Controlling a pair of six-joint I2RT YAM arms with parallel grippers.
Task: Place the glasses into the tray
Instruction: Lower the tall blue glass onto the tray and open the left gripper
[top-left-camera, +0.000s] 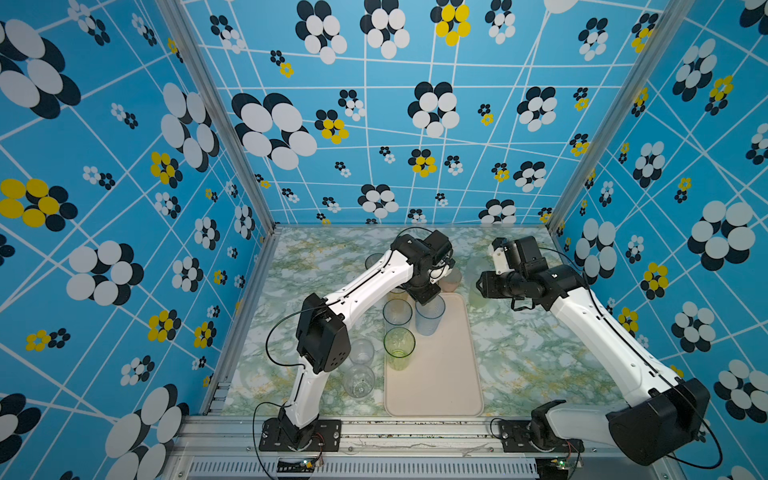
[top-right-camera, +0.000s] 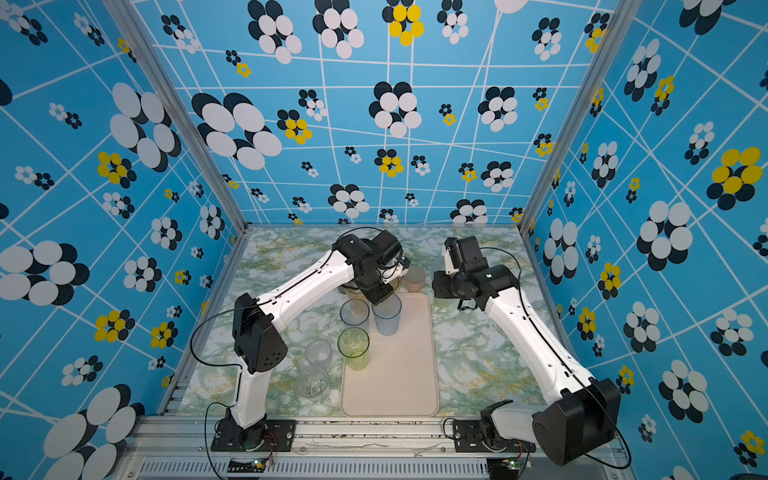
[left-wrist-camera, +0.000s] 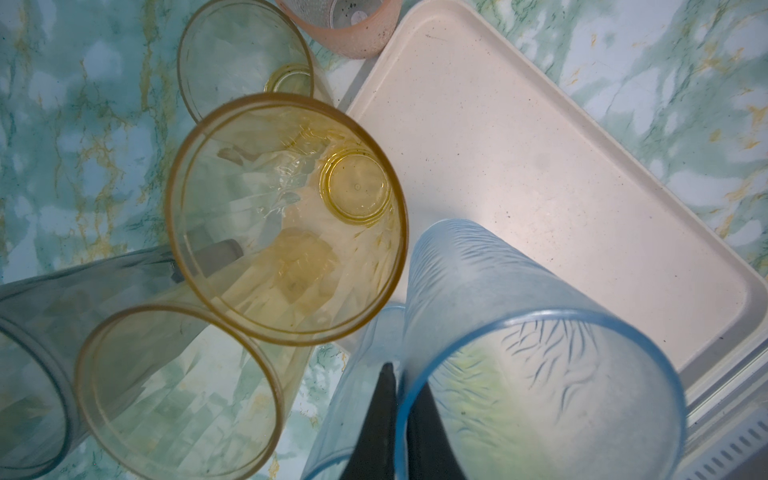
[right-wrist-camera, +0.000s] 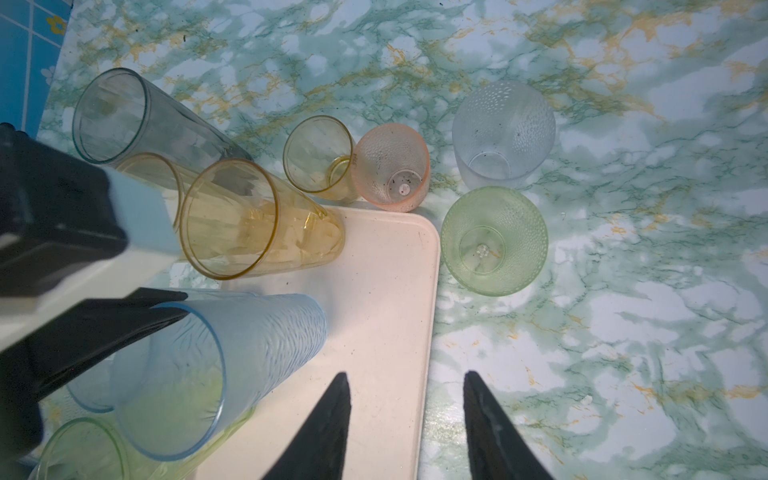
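Observation:
The cream-pink tray (top-left-camera: 444, 374) lies lengthwise in the middle of the table. A frosted blue tumbler (top-left-camera: 430, 318) (left-wrist-camera: 540, 353) stands on its far left part. My left gripper (left-wrist-camera: 401, 384) (top-left-camera: 424, 296) is shut on that tumbler's rim, one finger inside and one outside. A tall green tumbler (top-left-camera: 400, 348) stands on the tray's left edge. My right gripper (right-wrist-camera: 406, 376) (top-left-camera: 483, 286) hangs open and empty over the tray's far right edge. An amber tumbler stands on the tray's far left corner. Off the tray's far end stand a short amber one (right-wrist-camera: 318, 153), a pink one (right-wrist-camera: 392, 166), a frosted one (right-wrist-camera: 503, 133) and a short green one (right-wrist-camera: 494, 241).
A second blue tumbler (top-left-camera: 397, 312) stands on the tray, by its left edge. Two clear tumblers (top-left-camera: 360, 351) (top-left-camera: 358, 380) stand further left, near the left arm. A smoky grey tumbler (right-wrist-camera: 120, 116) stands behind the amber ones. Patterned walls close in three sides of the marbled table (top-left-camera: 519, 353).

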